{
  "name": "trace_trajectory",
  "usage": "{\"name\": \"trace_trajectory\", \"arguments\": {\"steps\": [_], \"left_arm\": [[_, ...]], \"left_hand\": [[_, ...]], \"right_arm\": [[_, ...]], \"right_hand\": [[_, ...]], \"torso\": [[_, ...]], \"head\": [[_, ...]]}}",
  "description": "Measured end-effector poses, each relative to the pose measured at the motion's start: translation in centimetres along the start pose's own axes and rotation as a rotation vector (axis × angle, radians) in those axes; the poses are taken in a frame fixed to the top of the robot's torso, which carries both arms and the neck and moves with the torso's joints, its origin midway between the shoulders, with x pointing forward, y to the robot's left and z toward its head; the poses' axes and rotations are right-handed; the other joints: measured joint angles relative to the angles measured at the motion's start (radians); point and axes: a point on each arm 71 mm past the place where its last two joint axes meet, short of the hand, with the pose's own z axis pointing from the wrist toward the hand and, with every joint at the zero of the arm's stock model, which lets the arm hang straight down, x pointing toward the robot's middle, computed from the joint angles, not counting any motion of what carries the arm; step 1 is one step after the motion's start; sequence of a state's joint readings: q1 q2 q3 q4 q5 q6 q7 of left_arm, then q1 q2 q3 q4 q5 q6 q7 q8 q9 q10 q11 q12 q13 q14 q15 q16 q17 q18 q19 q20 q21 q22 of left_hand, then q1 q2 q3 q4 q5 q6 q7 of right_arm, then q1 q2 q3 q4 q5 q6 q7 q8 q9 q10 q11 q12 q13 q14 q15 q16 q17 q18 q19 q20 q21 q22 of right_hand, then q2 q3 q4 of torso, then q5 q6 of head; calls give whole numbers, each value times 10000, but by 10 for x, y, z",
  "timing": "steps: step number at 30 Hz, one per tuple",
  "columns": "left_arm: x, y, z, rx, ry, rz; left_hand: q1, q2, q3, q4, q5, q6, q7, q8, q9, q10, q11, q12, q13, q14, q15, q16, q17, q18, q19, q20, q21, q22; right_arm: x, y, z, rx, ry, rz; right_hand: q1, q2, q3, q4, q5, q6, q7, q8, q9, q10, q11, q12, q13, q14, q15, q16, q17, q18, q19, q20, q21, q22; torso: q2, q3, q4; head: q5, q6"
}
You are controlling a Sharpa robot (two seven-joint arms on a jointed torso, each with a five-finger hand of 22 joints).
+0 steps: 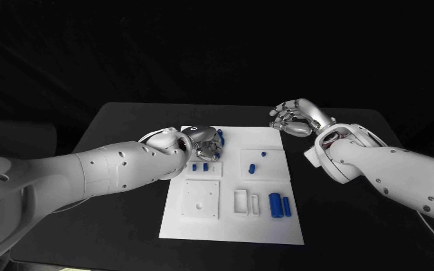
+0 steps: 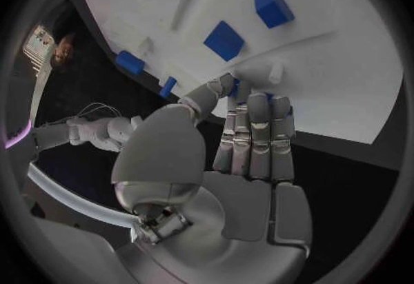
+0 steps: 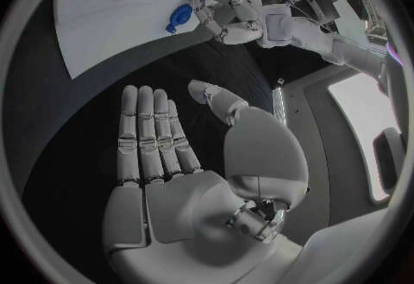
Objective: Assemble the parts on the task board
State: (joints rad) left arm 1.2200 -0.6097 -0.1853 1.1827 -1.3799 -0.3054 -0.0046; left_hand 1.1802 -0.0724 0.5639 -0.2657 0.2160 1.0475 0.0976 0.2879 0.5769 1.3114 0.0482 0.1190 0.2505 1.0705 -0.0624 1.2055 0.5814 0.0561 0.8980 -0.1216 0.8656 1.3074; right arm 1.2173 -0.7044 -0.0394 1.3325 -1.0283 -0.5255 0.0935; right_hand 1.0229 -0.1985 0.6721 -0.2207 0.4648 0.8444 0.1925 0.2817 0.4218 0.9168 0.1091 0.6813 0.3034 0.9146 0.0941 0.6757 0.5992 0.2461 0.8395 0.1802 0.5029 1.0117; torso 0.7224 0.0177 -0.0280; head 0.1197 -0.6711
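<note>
The white task board (image 1: pixel 231 224) lies mid-table. My left hand (image 1: pixel 204 143) is at its far left corner, thumb and fingers (image 2: pixel 250 125) closed around a small blue part (image 1: pixel 220 136), of which only a sliver (image 2: pixel 234 88) shows. Two blue pieces (image 1: pixel 199 167) stand just near of that hand, two more (image 1: pixel 252 169) lie mid-board, and two blue cylinders (image 1: pixel 280 206) lie near the right side. My right hand (image 1: pixel 294 119) hangs above the table beyond the board's far right corner, fingers half curled toward the thumb and empty.
A white square plate (image 1: pixel 201 199) and a white frame (image 1: pixel 241 201) sit on the board's near half. Black table (image 1: pixel 118 133) surrounds the board on all sides. Blue blocks (image 2: pixel 224 41) lie on the board beyond my left fingers.
</note>
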Motion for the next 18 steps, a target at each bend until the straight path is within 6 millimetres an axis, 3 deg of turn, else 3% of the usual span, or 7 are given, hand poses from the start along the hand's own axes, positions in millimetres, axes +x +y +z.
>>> {"name": "trace_trajectory", "arguments": {"steps": [18], "left_arm": [[-23, 9, -20, -129, -509, -1315]], "left_hand": [[0, -5, -20, -21, 6, 47, -14, 16, -11, 0, 0, -1, -17, 48, 21, 35, 1, -24, 48, -17, 53, 7]], "right_arm": [[-1, -1, -1, 17, -12, -11]], "right_hand": [[0, 0, 0, 0, 0, 0, 0, -1, -8, 0, 0, 0, -13, 0, 0, 0, -9, 1, 0, 0, -35, 4]], "torso": [[3, -7, 9]], "head": [[56, 5]]}}
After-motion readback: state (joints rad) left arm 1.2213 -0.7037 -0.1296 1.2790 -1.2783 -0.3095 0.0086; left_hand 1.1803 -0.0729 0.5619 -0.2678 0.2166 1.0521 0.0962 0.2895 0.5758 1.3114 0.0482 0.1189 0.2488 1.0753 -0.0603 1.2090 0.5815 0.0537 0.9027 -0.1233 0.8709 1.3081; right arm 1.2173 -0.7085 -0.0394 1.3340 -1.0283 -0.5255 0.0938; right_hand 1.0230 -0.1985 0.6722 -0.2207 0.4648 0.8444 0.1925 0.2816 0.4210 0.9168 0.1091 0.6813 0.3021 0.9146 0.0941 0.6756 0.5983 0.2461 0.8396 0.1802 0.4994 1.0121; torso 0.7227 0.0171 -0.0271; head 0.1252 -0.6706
